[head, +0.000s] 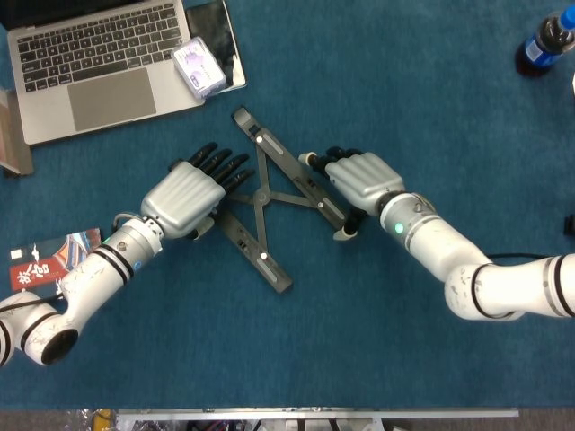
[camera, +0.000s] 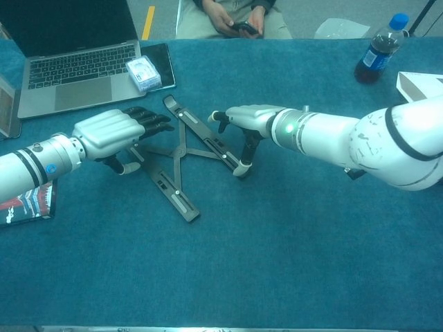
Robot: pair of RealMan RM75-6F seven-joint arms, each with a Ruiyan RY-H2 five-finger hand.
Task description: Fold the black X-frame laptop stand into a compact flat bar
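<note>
**Closing in on the stand from both sides**

Lying spread on the blue table (head: 422, 99), the laptop stand (head: 263, 199) sits between the two hands, its bars running from the far end near the laptop (head: 99, 63) down toward the robot. The right hand (head: 358, 177) rests over the right-side bar, thumb tip beside its near end, fingers loosely spread, gripping nothing. The left hand (head: 184, 197) hangs at the left bar, fingers extended, empty. Both look equally near; I'd say they squeeze inward next.
</note>
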